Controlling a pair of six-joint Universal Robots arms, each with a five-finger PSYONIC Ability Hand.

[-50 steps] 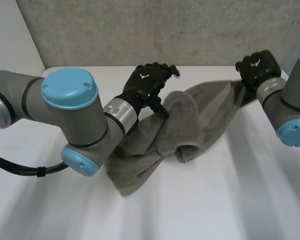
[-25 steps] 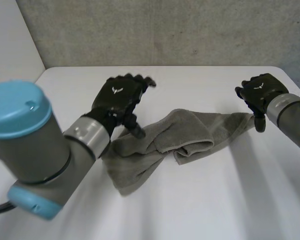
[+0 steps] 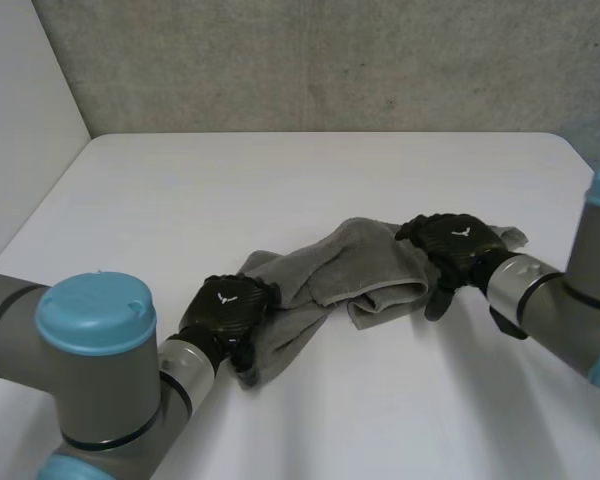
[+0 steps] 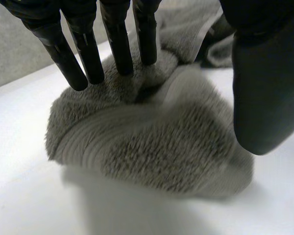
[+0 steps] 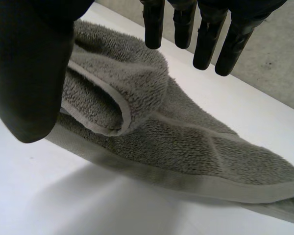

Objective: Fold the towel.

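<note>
One rumpled towel (image 3: 360, 250) lies under left robot hand (image 3: 230, 308) and right robot hand (image 3: 455, 240).

Grey arms (image 3: 555, 310), light-blue caps (image 3: 95, 310) — black hands (image 3: 227, 305) with white emblems (image 3: 461, 233)

Towel (image 3: 320, 272) end (nr) under left hand (image 3: 226, 310)

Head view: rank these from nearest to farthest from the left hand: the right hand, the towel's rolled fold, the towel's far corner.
1. Rolled fold, middle of the towel, right of the left hand.
2. Right hand, just past the fold.
3. Far corner, beyond the right hand, the towel's right end.
</note>
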